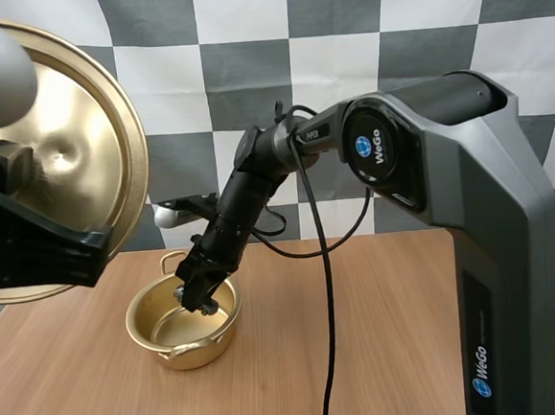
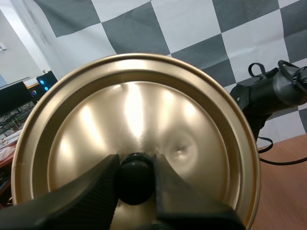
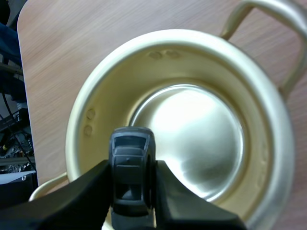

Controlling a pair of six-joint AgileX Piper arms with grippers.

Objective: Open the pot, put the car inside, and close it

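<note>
The small dark grey toy car is pinched between the two black fingers of the right end effector, which is clenched on its sides; it hangs over the open mouth of the round, shiny gold metal pot, towards the wall rather than over the middle, and the polished bottom of the pot shines beyond it; whether the car has dipped below the rim I cannot tell; in the high view the right end effector reaches down from its long black arm to the pot, its tips at about rim height; the pot stands upright on the light wooden tabletop, with a looped gold handle at either side; the round gold metal lid is off the pot and held up in the air, well apart from it, tilted so that its domed top face is turned to the left wrist camera; the left end effector is grasping it by the round black knob at its centre, one finger on each side of the knob; in the high view the lid sits high at the left, above and to the left of the pot; from the left wrist the right arm shows beyond the lid's edge.
</note>
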